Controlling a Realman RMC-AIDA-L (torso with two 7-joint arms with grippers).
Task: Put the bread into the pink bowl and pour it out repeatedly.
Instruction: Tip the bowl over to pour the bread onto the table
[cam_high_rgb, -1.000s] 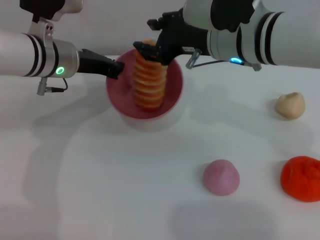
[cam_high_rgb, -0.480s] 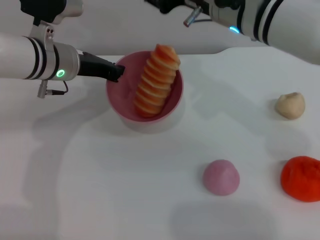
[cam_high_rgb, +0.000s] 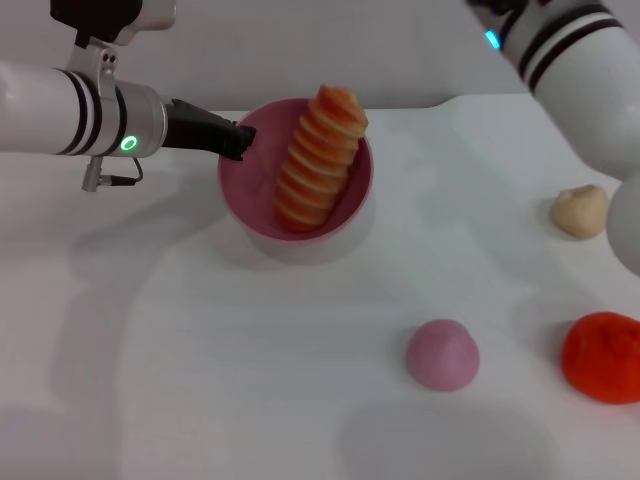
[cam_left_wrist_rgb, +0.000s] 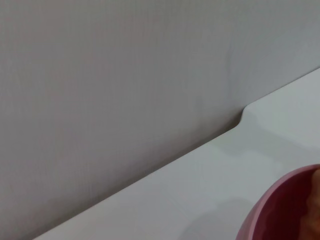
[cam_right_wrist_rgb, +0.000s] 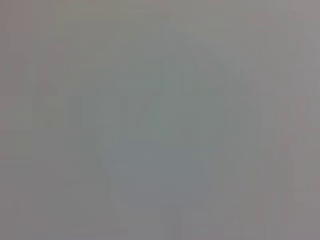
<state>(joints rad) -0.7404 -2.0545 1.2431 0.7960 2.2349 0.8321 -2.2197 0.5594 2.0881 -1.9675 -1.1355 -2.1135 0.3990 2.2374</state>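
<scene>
The pink bowl (cam_high_rgb: 245, 185) stands at the back of the white table, and a part of its rim (cam_left_wrist_rgb: 280, 207) shows in the left wrist view. The bread (cam_high_rgb: 318, 160), orange-and-cream striped, stands slanted inside it, its top end poking over the far right rim. My left gripper (cam_high_rgb: 238, 140) is at the bowl's left rim, shut on it. Only the right arm's forearm (cam_high_rgb: 580, 60) shows, raised at the top right, and its gripper is out of view. The right wrist view is blank grey.
A small pink dome (cam_high_rgb: 442, 354) lies in front of the bowl to the right. A red-orange lump (cam_high_rgb: 602, 356) sits at the right edge, and a beige lump (cam_high_rgb: 579, 211) lies behind it. A grey wall runs along the table's back edge.
The right gripper let go of the bread and rose away to the upper right, out of view. The bread now leans in the bowl. The left gripper and bowl shifted slightly right.
</scene>
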